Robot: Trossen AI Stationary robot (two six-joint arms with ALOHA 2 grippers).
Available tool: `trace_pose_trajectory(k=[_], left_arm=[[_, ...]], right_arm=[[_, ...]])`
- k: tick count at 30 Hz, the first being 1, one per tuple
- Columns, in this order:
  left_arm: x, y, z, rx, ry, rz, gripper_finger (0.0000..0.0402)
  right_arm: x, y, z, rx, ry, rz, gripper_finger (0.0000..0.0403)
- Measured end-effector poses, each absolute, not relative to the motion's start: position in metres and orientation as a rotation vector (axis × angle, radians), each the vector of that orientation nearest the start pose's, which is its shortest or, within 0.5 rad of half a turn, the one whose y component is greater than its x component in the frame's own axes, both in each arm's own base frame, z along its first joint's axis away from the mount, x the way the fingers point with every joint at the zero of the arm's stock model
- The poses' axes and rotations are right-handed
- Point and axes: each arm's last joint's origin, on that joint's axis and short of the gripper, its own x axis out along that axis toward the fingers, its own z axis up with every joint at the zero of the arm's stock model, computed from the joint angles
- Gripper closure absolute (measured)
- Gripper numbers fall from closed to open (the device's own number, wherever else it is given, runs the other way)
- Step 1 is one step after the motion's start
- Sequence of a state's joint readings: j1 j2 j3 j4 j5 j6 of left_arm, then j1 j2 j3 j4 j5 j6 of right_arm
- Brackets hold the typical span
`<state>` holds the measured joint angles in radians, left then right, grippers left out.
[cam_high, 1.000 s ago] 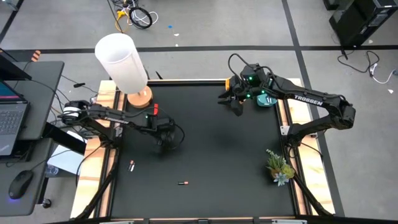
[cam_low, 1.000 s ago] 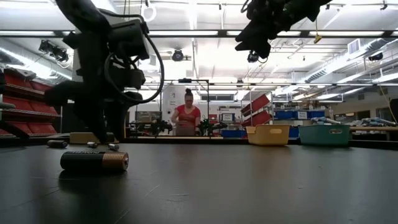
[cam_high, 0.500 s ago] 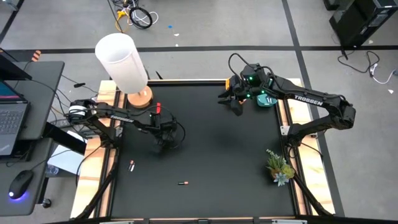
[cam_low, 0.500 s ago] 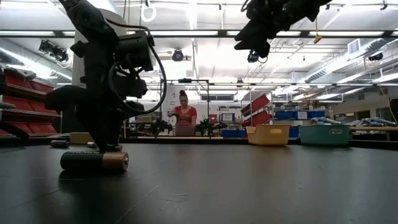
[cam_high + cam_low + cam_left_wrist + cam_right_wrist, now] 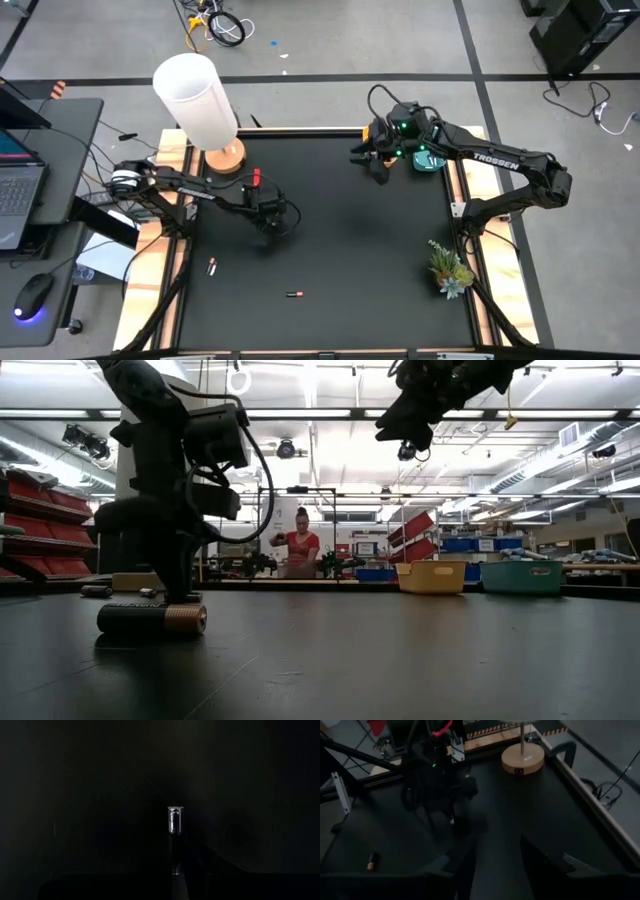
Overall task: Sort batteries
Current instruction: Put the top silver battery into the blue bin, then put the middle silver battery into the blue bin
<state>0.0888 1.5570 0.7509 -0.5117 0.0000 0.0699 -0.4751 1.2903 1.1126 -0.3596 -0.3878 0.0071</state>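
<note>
Left fingers [image 5: 268, 222] have closed; two batteries [image 5: 211, 266] [image 5: 293, 295] lie apart.

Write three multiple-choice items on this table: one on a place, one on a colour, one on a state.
1. Where is the left pincer?
A. Low over the mat's left half, near the lamp
B. Above the potted plant
C. Off the table

2. What colour is the tray beside the right pincer?
A. Red
B. Teal
C. White

3. How is the right pincer?
A. Shut on a battery
B. Shut, empty
C. Open, empty

Key:
1 A: the high view shows the left pincer on the mat, not far from the lamp.
2 B: the tray shows teal.
3 C: in its wrist view the right pincer has bare mat between its fingers.
</note>
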Motion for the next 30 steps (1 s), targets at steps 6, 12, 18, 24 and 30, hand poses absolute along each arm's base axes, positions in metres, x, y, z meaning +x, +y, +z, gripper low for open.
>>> trace_pose_trajectory(k=[6,12,18,24,30], left_arm=[[0.265,0.016,0.149,0.002,1.274,0.126,0.0379],[0.278,0.017,0.165,-0.054,1.178,0.274,0.0401],[0.298,0.015,0.185,-0.105,0.995,0.34,0.0401],[0.316,0.011,0.207,-0.107,0.834,0.322,0.0401],[0.319,0.008,0.219,-0.17,0.869,0.262,0.0393]], right_arm=[[0.256,-0.127,0.335,0.134,0.375,-0.105,0.024],[0.253,-0.138,0.343,0.064,0.296,-0.141,0.024],[0.25,-0.14,0.337,0.103,0.353,-0.141,0.024],[0.246,-0.137,0.326,0.139,0.468,-0.125,0.024],[0.242,-0.134,0.319,0.147,0.549,-0.082,0.0239]])
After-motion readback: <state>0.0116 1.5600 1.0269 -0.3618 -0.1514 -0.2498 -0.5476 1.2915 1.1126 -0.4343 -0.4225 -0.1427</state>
